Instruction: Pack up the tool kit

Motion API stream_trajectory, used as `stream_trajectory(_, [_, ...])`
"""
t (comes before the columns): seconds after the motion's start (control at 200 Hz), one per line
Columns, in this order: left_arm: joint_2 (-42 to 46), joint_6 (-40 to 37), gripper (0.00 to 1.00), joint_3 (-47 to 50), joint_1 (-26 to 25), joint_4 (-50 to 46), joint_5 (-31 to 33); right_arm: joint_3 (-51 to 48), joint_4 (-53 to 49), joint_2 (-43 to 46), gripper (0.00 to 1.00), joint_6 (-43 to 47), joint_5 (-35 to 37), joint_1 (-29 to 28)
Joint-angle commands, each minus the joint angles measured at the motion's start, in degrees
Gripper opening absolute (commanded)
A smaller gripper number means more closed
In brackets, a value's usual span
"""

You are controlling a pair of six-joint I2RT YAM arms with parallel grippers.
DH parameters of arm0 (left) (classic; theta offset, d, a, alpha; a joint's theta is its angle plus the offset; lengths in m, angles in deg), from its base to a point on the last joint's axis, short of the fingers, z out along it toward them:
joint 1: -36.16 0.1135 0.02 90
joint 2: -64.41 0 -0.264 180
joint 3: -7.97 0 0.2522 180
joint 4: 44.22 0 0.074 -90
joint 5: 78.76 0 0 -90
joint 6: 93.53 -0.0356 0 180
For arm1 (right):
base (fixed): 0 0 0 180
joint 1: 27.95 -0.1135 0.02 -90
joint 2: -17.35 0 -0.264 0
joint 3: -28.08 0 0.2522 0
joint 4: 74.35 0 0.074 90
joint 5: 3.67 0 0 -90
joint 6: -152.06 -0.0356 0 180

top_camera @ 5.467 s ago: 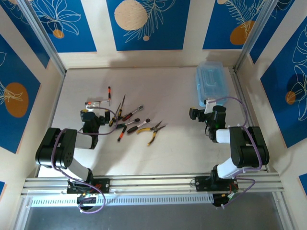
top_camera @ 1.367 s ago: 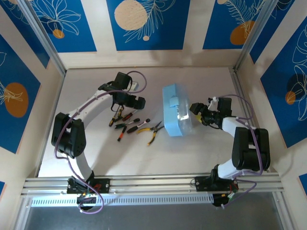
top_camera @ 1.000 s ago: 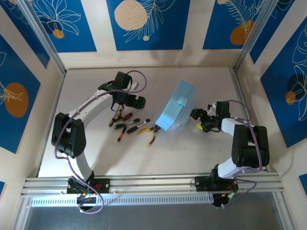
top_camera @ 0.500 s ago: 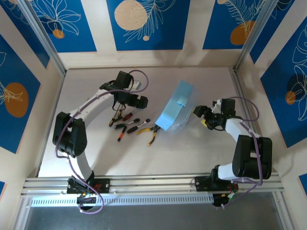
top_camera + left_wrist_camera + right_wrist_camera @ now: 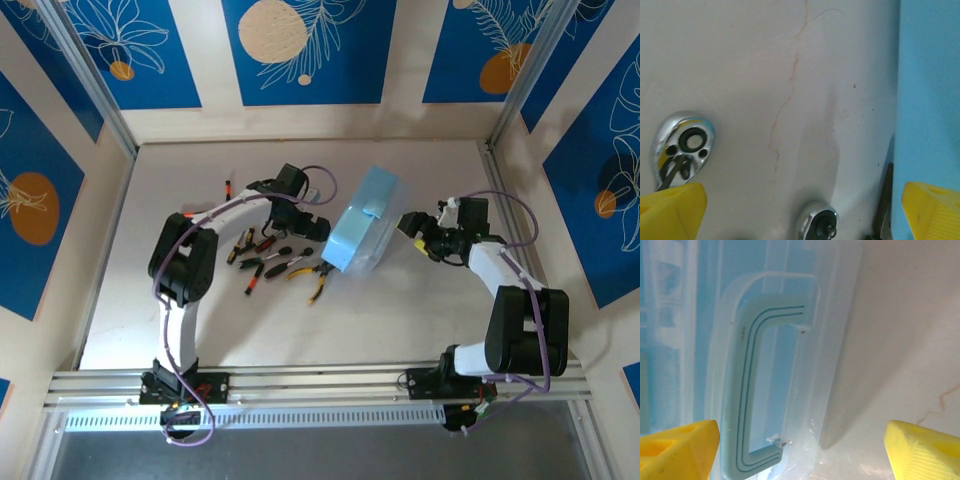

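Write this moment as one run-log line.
case: tilted | left gripper: open | right gripper: open, facing lid | pliers: on table

Tilted case [image 5: 362, 234] stood at mid table [image 5: 400, 320], pliers [image 5: 318, 277] just beside its near left corner, ratchet wrench [image 5: 290, 263] and screwdrivers [image 5: 251, 279] clustered further left, lone screwdriver [image 5: 228, 188] set apart behind.

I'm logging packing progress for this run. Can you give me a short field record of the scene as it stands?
case: light-blue case, tipped up on one edge, mid-table
tools: pliers, screwdrivers and ratchet wrench lie loose on the table, left of the case
left pincer: left pincer open, low over the tools, beside the case
right pincer: right pincer open, facing the case's clear lid, holding nothing
packed: visible tools all outside the case
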Motion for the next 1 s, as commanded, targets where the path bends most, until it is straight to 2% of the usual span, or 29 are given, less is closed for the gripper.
stream_trajectory(0.0, [-0.98, 1.02, 1.00, -2.50, -1.71, 0.34, -1.95, 2.64, -0.61, -0.73, 0.86, 0.70, -2.42, -1.22])
stream_trajectory(0.555, [-1.95, 2.91, 1.00, -4.46, -6.27, 2.46, -4.42, 6.76, -1.11, -2.19, 0.86, 0.99, -2.82, -3.43])
stream_trajectory(0.765, [-0.30, 2.15, 1.00, -2.53, -5.90, 0.33, 0.15, 8.13, -3.06, -1.80, 0.86, 2.47, -2.37, -3.48])
stream_trajectory(0.995, [1.73, 2.20, 1.00, -0.09, -4.25, -0.50, 2.14, 8.68, -5.09, -1.94, 0.87, 5.30, -2.15, -3.15])
